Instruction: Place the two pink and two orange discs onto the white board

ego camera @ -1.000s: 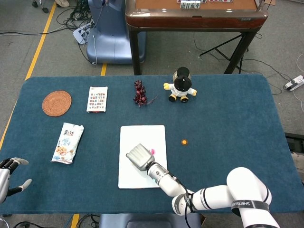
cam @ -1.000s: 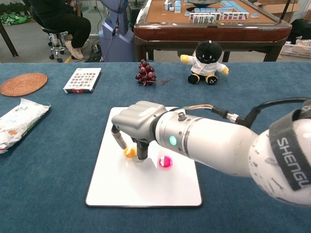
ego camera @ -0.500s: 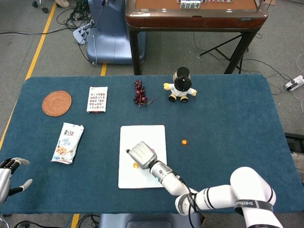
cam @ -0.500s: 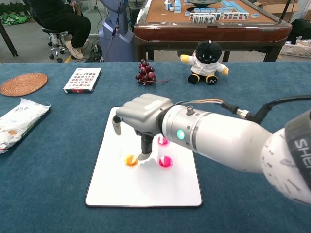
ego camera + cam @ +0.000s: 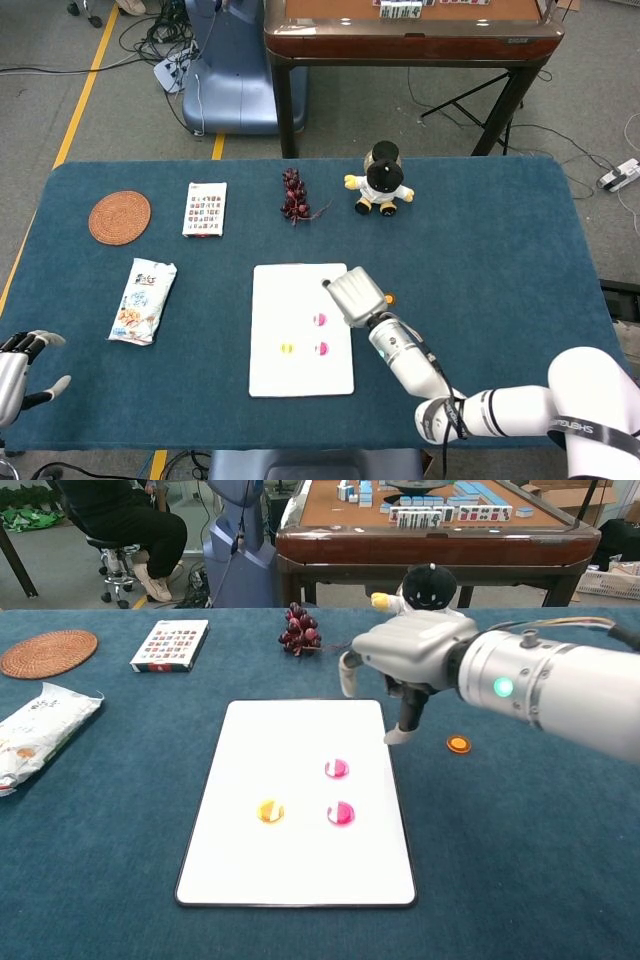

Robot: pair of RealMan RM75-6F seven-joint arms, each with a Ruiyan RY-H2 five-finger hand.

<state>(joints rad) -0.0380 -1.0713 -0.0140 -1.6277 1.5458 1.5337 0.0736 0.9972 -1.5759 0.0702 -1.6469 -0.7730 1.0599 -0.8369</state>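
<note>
Three discs already lie on the white board (image 5: 260,860): an orange disc (image 5: 270,811) toward its left side, one pink disc (image 5: 341,813) level with it to the right, and a second pink disc (image 5: 337,769) just behind that one, closer to the board's right edge. A second orange disc (image 5: 459,744) sits on the blue table (image 5: 540,880) cloth off the board's right edge, near its far right corner. The right hand (image 5: 405,660) hovers above that corner, between the board and the loose disc, its fingers (image 5: 409,718) pointing down and parted, holding nothing. The left hand (image 5: 18,362) shows only in the head view, at the table's near left corner, fingers spread and empty. Along the far edge stand a small plush toy (image 5: 380,180) and, left of it, a bunch of dark grapes (image 5: 294,195), then a flat printed card box (image 5: 205,208) and a round woven coaster (image 5: 119,217) toward the far left corner. A snack packet (image 5: 143,300) lies near the left edge, well apart from the board.
</note>
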